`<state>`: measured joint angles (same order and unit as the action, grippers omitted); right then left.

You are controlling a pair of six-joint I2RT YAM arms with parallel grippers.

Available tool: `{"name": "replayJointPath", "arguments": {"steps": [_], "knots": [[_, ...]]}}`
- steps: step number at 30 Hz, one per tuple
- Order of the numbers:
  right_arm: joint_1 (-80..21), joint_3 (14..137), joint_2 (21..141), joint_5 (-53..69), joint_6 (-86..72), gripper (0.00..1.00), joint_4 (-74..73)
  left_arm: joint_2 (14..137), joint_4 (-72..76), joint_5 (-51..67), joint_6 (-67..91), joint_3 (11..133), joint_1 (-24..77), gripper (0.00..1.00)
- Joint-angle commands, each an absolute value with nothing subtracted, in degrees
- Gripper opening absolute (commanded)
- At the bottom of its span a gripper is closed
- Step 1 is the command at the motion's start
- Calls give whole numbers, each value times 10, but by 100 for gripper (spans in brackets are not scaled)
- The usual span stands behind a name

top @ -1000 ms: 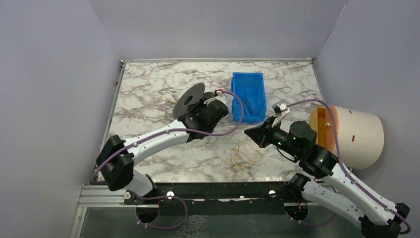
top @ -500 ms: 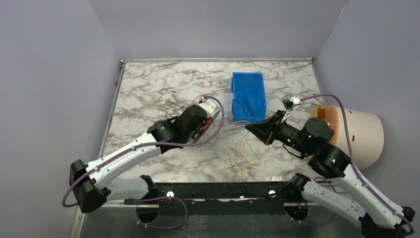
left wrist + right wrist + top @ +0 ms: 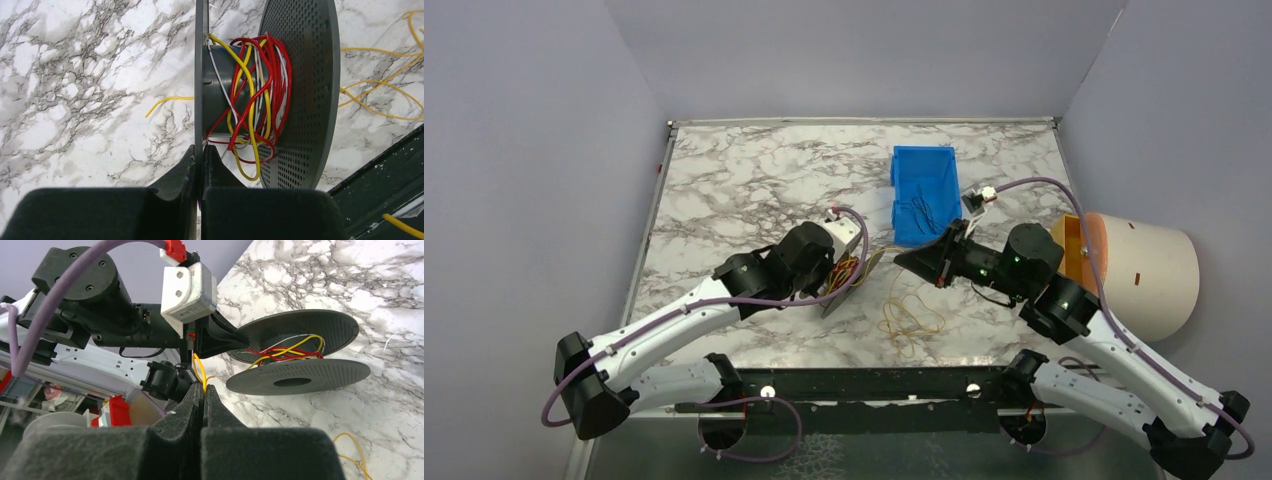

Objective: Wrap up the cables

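A dark grey spool (image 3: pixel 852 275) with perforated flanges carries wound red, yellow and white cables (image 3: pixel 252 95). My left gripper (image 3: pixel 202 152) is shut on one thin flange of the spool (image 3: pixel 201 75) and holds it just above the table's front middle. My right gripper (image 3: pixel 203 390) is shut on a yellow cable (image 3: pixel 199 371) that runs toward the spool (image 3: pixel 300 375). In the top view my right gripper (image 3: pixel 902 260) sits just right of the spool. A loose tangle of yellow cable (image 3: pixel 911 318) lies on the marble below it.
A blue bin (image 3: pixel 925 194) with thin dark wires stands behind the right gripper. A cream cylinder with an orange rim (image 3: pixel 1139 272) lies at the right table edge. A black rail (image 3: pixel 864 385) runs along the front edge.
My left arm has pulled the spool back and down toward the front of the table, turning it. My right gripper has swung left toward the spool with the yellow cable.
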<state>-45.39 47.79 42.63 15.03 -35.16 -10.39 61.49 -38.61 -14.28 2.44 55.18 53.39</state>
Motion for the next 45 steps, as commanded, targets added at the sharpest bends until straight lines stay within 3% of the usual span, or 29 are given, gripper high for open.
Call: {"name": "replayJointPath", "arguments": {"steps": [1, 13, 27, 45], "knots": [[-455, 458, 439, 159, -378, 1, -51, 609, -335, -119, 28, 532, 537, 0], [-455, 450, 474, 74, -392, 1, -30, 643, -301, -112, 4, 524, 537, 0], [-455, 448, 528, 40, -391, 1, -2, 590, -276, -110, -3, 482, 537, 19], [-455, 489, 628, 119, -401, 1, 16, 546, -245, -94, 9, 455, 535, 45]]}}
